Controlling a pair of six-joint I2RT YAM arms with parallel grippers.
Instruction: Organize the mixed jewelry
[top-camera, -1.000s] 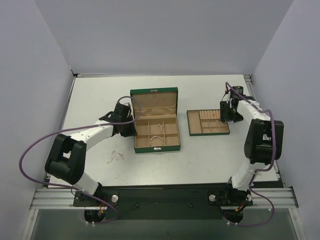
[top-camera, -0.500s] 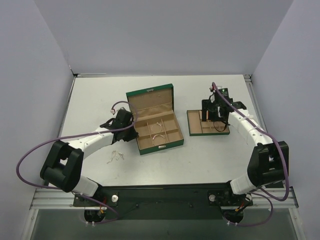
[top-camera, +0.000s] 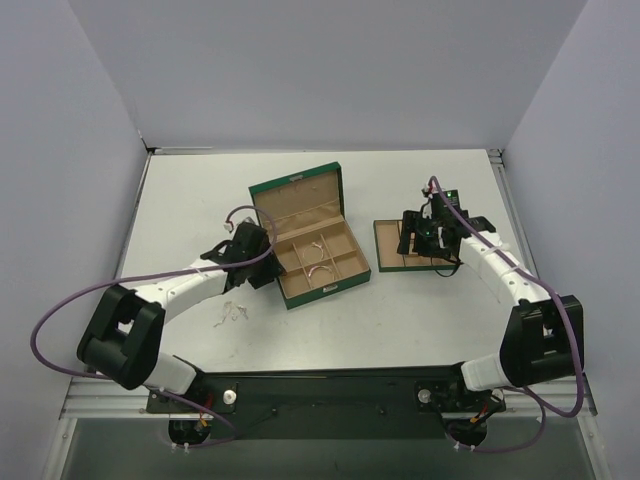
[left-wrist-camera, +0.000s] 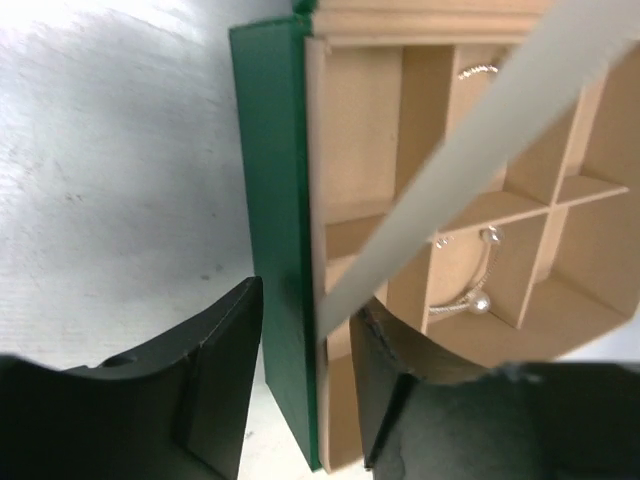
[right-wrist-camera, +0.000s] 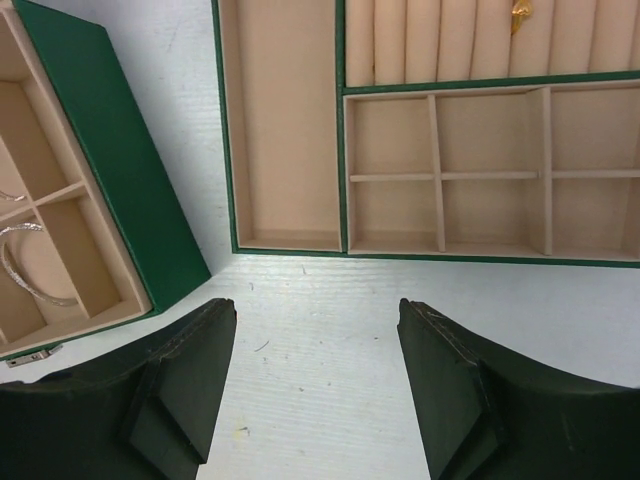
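Rotation is the main change: the box (left-wrist-camera: 275, 150), square to the edges of the bench (top-camera: 400, 320) a second ago, now sits skewed near the middle, its right end swung toward the far edge and its lid (top-camera: 297, 190) up. The left gripper (left-wrist-camera: 305, 305) has widened since then. Its jaws straddle the box's left wall, one finger outside and one inside with a gap on the inner side, so the wall is released, not pinched. The tray (right-wrist-camera: 285, 130) has not moved and lies right of the box, just apart from it. The right gripper (right-wrist-camera: 312, 310) has come from the tray's right end to hang over the bench at the tray's near edge, jaws spread wide and holding nothing.

The bangle (left-wrist-camera: 480, 300) lies in a compartment of the box, carried round with it. Another small silvery piece sits in a compartment farther back; what it is cannot be told. The ring (right-wrist-camera: 520, 15) is stuck among the rolls at the tray's far side. The chain (top-camera: 232, 312) lies loose on the bench left of the box's near corner, where it lay before.

The bench is white and matte with faint scuffs. Plain pale lilac-grey walls (top-camera: 330, 70) close it on three sides, and a black bar (top-camera: 330, 385) runs along its near edge.
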